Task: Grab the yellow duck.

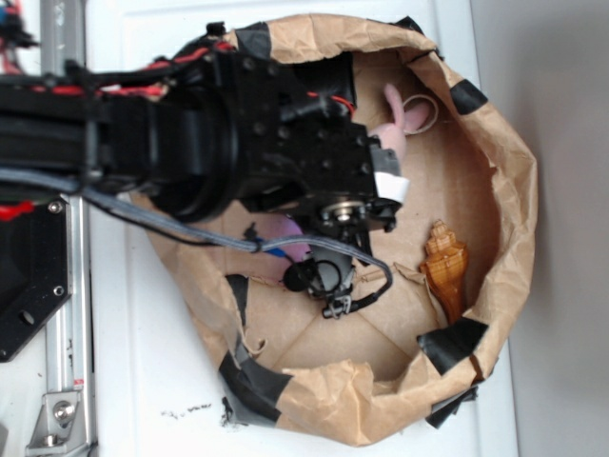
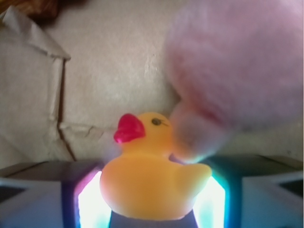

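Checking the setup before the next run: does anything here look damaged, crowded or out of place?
The paper bin is crumpled, torn at its lower rim and patched with black tape. In the wrist view, the pink plush bunny presses against the yellow duck sitting between the gripper's fingers, crowding the grasp.

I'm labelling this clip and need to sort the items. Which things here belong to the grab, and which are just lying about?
Part of the job: yellow duck; gripper, its fingers either side of the duck.

Lying about: pink bunny; seashell; paper bin.
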`<state>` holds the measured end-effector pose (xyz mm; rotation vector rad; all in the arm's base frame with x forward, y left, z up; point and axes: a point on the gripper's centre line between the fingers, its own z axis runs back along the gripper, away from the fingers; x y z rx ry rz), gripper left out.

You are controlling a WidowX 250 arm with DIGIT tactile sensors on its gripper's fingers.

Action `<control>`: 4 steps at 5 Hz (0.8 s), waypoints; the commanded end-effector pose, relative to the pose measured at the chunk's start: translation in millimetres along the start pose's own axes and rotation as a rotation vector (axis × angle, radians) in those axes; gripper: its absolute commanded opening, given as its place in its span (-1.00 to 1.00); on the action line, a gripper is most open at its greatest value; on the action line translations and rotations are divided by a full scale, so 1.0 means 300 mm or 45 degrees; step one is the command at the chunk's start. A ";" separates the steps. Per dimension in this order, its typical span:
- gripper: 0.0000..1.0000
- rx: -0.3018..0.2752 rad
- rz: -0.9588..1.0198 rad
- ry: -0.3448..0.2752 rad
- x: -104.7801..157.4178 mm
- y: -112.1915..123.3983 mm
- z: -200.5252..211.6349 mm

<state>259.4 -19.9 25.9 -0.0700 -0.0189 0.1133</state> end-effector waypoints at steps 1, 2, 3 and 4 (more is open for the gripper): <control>-1.00 -0.064 -0.151 -0.150 -0.022 -0.017 0.264; -1.00 0.006 -0.241 0.024 -0.038 0.005 0.340; -1.00 0.031 -0.337 -0.029 -0.082 0.024 0.386; -1.00 0.065 -0.299 -0.066 -0.079 0.032 0.390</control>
